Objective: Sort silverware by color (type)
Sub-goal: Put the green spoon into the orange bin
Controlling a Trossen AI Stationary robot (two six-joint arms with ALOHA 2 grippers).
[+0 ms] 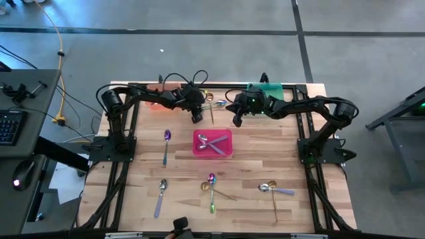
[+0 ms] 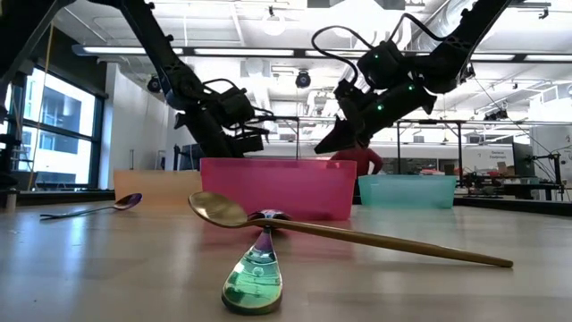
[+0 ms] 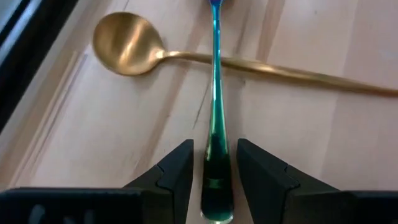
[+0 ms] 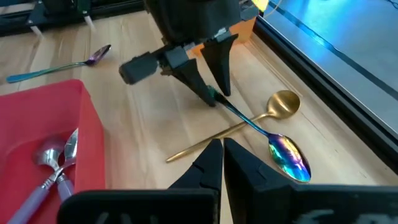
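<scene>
In the high view, a purple-bowled spoon (image 1: 166,145) lay at centre left, and a lilac-handled spoon (image 1: 160,196) at lower left. Above them, the left gripper (image 1: 196,117) hung at upper centre, near the orange bin (image 1: 157,104).

In the left wrist view its fingers (image 3: 176,176) stood slightly apart on either side of the handle end of an iridescent blue-green spoon (image 3: 215,118). They seemed to touch it, or very nearly, though I cannot tell whether they were truly clamped. That spoon crossed over a gold spoon (image 3: 205,59) on the wooden table (image 3: 93,149).

The spoon looked light, stiff and slick. So slim a polished handle would probably twist or slide in a loose pinch, so a squeeze across its flat sides near the end seemed the soundest hold.

At the middle of the high view, the pink bin (image 1: 213,143) held silver spoons with lilac handles (image 1: 214,142). Below it lay a crossed green-handled and gold pair (image 1: 212,189), with another crossed pair (image 1: 274,190) at lower right.

The right gripper (image 1: 237,121) hovered at upper centre right, near the teal bin (image 1: 265,88). In its own wrist view its fingers (image 4: 208,165) were nearly together and held nothing, poised over the gold spoon's handle.
</scene>
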